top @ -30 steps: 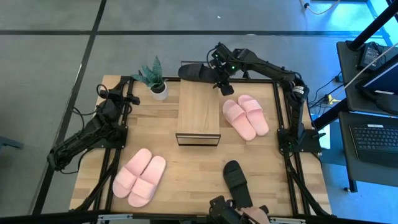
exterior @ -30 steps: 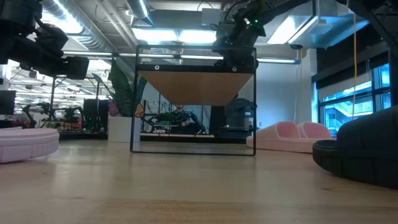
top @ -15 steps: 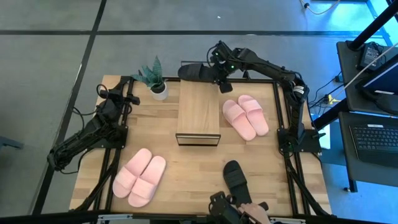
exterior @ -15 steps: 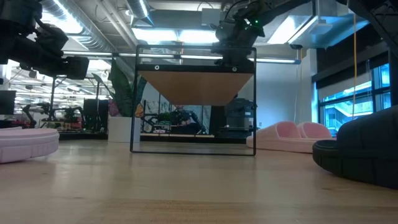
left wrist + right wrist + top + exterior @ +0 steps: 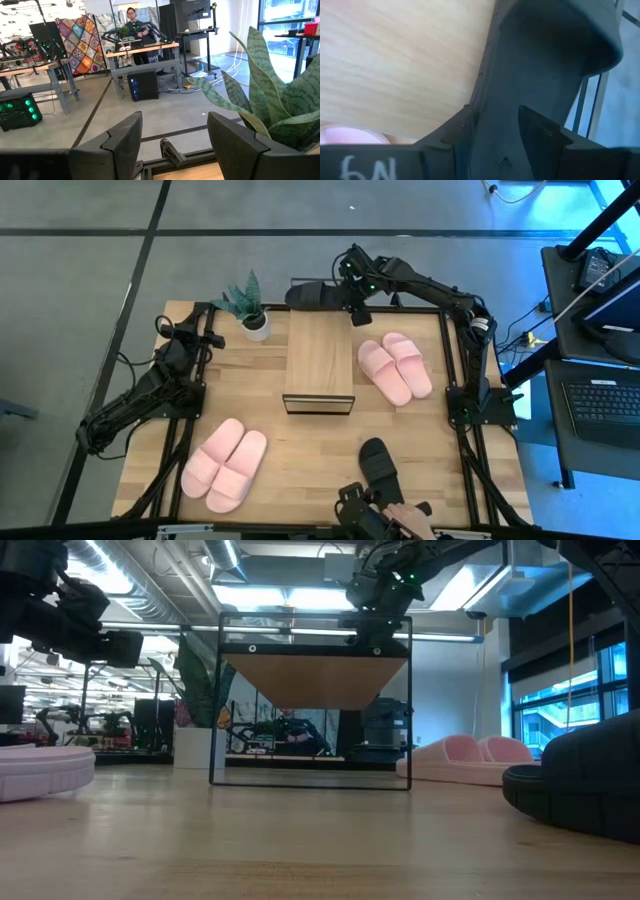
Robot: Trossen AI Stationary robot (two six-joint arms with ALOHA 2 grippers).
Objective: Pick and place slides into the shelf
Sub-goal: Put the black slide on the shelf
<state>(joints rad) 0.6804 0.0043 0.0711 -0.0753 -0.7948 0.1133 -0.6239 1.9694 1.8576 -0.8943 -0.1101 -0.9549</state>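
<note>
Holding black slide (image 5: 312, 294) in right gripper (image 5: 354, 304), jaws clamped on its edge per right wrist view. Slide hangs off far end of shelf (image 5: 319, 362), sticking out left of claw, over table's far edge. Advice: keep slide level, drop below top board, feed in lengthwise between black frame posts, release only once sole rests flat. Second black slide (image 5: 381, 467) near front edge. Left gripper (image 5: 172, 145) open, parked by plant (image 5: 250, 305).
</note>
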